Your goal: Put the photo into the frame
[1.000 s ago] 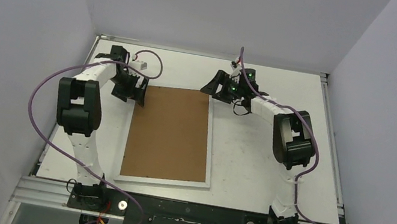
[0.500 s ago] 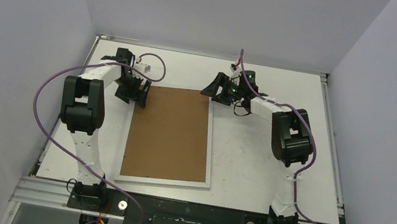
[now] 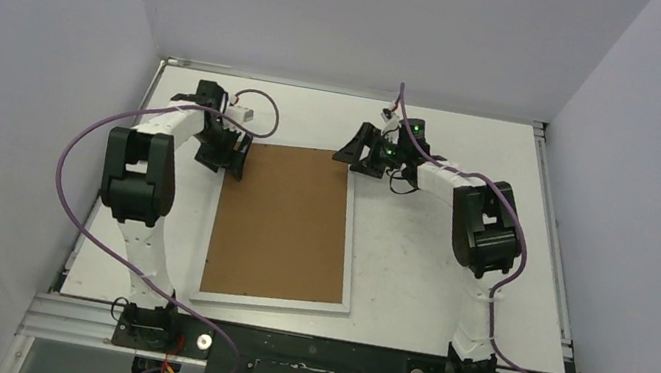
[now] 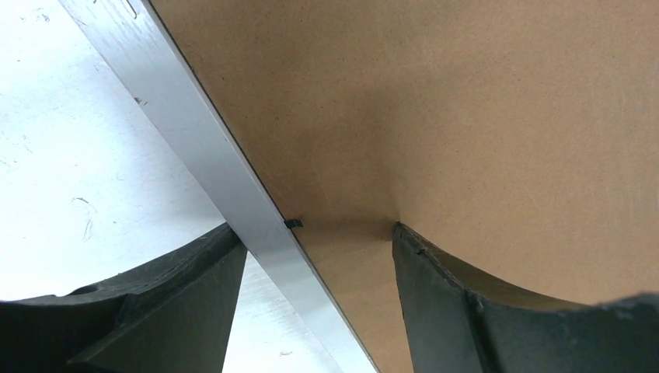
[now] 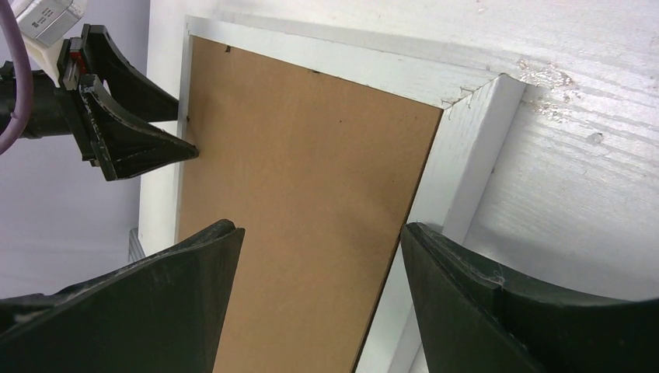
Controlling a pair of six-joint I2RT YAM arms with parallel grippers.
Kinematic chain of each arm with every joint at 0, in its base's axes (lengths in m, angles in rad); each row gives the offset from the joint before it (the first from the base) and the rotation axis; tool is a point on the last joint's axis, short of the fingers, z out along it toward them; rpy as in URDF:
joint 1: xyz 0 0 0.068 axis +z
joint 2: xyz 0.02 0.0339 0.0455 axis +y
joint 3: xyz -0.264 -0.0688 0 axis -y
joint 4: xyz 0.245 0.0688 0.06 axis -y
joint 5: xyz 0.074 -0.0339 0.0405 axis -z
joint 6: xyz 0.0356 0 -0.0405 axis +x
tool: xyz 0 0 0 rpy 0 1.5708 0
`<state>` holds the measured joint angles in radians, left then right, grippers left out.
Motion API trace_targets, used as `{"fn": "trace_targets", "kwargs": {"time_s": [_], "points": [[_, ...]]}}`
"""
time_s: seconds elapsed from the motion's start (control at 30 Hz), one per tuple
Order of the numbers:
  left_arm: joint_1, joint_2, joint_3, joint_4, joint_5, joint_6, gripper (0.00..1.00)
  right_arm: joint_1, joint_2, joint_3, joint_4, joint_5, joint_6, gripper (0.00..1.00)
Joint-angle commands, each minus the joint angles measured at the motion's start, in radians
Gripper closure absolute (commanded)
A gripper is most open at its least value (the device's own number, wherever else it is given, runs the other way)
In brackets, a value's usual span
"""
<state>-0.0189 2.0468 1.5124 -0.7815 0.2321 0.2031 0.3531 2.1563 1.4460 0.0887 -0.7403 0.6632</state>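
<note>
The frame (image 3: 348, 250) lies face down in the middle of the table, its brown board (image 3: 280, 219) up. The photo is out of view. My left gripper (image 3: 232, 158) is at the frame's far left edge. It is open and straddles the white edge (image 4: 233, 171): one finger (image 4: 194, 295) stands on the table side, the other (image 4: 443, 295) touches the board near a small black tab (image 4: 293, 223). My right gripper (image 3: 359, 154) hovers open over the far right corner (image 5: 474, 140), with the board between its fingers and the left gripper (image 5: 132, 140) opposite.
The white table (image 3: 455, 268) is walled in at the back and on both sides. A metal rail (image 3: 319, 352) with the arm bases runs along the near edge. Purple cables (image 3: 67, 163) loop off both arms.
The left gripper's jaws have narrowed around the frame's left edge, and the left arm's elbow has shifted slightly. The right gripper has barely moved.
</note>
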Motion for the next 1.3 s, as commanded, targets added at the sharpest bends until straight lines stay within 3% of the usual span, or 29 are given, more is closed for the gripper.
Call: {"fn": "trace_targets", "kwargs": {"time_s": [0.0, 0.93, 1.27], "points": [[-0.019, 0.047, -0.049, 0.087, -0.079, 0.028, 0.35, 0.004, -0.016, -0.019, -0.025, -0.021, -0.011, 0.23], [-0.044, 0.052, -0.043, 0.102, -0.040, 0.047, 0.43, 0.074, 0.031, 0.025, -0.085, -0.012, -0.008, 0.23], [-0.067, 0.067, -0.032, 0.108, -0.004, 0.057, 0.44, 0.116, 0.078, 0.055, -0.216, 0.074, -0.076, 0.23]]}}
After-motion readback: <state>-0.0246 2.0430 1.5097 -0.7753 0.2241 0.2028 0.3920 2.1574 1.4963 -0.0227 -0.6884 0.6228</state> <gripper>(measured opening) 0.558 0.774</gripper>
